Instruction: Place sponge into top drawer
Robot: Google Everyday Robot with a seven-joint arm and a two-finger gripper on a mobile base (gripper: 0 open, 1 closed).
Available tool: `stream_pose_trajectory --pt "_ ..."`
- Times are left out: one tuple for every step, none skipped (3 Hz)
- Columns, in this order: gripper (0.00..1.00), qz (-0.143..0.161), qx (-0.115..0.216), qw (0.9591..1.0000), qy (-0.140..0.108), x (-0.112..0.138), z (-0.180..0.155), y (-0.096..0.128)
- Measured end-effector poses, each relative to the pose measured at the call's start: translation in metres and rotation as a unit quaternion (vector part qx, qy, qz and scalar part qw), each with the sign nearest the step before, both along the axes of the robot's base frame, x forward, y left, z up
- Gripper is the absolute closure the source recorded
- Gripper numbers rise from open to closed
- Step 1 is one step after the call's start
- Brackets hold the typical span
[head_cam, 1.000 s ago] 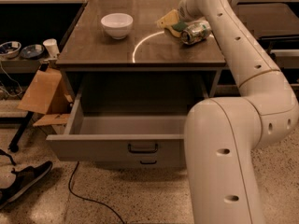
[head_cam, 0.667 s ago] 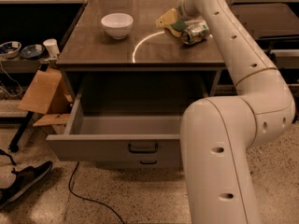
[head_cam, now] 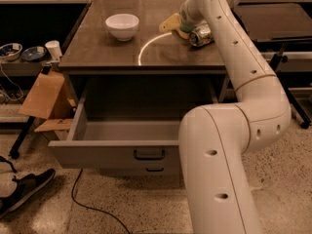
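The green sponge lies on the dark tabletop at the back right, next to a crushed green-silver can. My gripper is at the end of the white arm, its open yellow fingers at the sponge; the wrist hides most of it. The top drawer is pulled out below the tabletop. It is grey with a dark bar handle, and no object shows inside it.
A white bowl stands on the tabletop at the back left. The lower drawer front sits under the open one. A cardboard piece, a shelf with dishes, a shoe and a cable lie at the left.
The arm's lower link has swung a little to the left. The wrist stays at the sponge and can, which have not visibly moved.
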State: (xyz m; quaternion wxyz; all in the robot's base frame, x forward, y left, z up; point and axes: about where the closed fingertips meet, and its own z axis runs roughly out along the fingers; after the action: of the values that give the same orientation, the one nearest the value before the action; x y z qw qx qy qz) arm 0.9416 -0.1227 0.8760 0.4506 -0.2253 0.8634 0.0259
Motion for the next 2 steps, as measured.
stream_pose_trajectory --pt "0.00 -0.002 0.015 0.9999 -0.004 0.004 -0.004 -0.004" --pt "0.00 0.000 0.025 0.9997 -0.006 0.003 -0.010 -0.017"
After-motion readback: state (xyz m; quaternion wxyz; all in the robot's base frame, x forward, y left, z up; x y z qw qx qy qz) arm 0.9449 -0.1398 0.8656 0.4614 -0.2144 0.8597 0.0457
